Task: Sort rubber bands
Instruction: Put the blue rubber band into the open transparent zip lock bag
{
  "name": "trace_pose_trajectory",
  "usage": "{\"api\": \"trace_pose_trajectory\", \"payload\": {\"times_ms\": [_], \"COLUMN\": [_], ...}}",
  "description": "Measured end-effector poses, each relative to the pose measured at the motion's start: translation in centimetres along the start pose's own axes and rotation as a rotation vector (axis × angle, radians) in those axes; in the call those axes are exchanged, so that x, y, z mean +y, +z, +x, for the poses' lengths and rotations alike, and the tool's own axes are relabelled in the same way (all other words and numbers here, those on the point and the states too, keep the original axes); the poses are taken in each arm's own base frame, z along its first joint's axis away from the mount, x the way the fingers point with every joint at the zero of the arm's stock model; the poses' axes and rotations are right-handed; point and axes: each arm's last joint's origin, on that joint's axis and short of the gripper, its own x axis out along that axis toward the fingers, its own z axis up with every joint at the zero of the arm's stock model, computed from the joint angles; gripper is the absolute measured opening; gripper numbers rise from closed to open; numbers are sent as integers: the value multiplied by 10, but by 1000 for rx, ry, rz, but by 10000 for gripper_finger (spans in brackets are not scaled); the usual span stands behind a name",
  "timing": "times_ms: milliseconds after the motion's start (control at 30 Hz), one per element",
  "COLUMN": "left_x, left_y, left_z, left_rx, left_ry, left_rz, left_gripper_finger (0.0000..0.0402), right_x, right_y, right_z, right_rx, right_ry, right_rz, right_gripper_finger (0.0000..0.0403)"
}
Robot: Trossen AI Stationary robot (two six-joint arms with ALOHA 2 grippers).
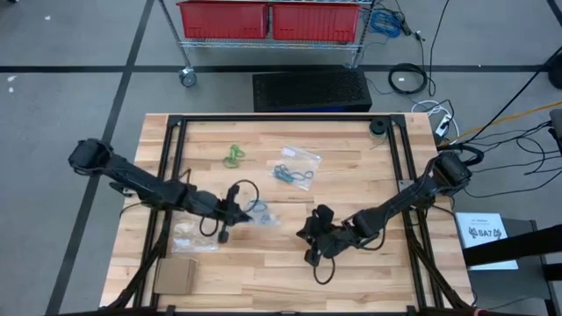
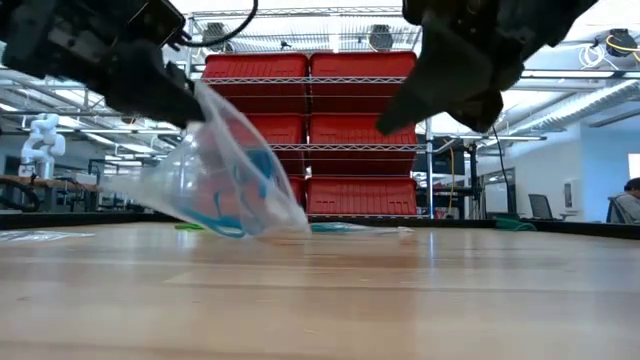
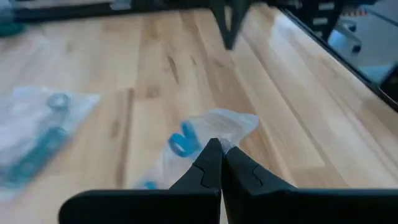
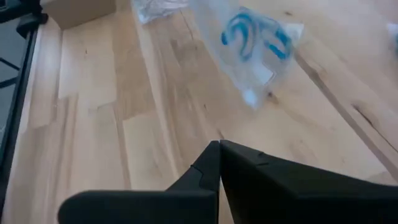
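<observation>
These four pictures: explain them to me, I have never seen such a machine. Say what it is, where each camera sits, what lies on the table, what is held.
Two dark robot arms work at a wooden table. One camera looks down from above, one sits at table height, one rides on each wrist. The left gripper is shut on a clear bag with blue rubber bands inside, lifting one end. The right gripper is shut and holds nothing, just above the wood. Farther back lie loose green rubber bands and a second bag with teal ones.

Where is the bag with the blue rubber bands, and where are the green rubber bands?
bag with blue rubber bands (image 4: 255,46): right wrist view, on the clear plastic beside the blue loops.
green rubber bands (image 1: 234,156): high view, on the middle of the green cluster.
</observation>
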Motion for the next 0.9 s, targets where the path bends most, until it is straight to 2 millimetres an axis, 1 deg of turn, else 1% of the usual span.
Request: {"api": "trace_pose_trajectory", "payload": {"times_ms": [100,200,267,400,500,567,700,900], "left_x": [-9,-16,-21,-27,-29,-30,-33,-36], "left_y": [-6,-11,-13,-15,-15,-14,-12,-12], "left_z": [7,12,16,20,21,22,21,20], "left_rx": [25,37,38,22,7,-5,-26,-29], "left_ry": [-32,-64,-91,-138,-152,-158,-170,-186], "left_rz": [-15,-18,-32,-42,-58,-61,-102,-126], "left_gripper_finger": [1,13,25,54,78,96,131,175], "right_x": [0,1,1,4,8,10,12,22], "right_y": [-3,-11,-16,-23,-25,-28,-33,-36], "right_z": [2,8,13,23,31,37,45,48], "right_rx": [-2,20,35,50,28,17,18,31], "right_ry": [-4,-15,-16,10,50,71,101,147], "right_rz": [3,-14,4,114,145,150,143,95], "right_gripper_finger": [1,13,27,65,91,100,99,70]}}
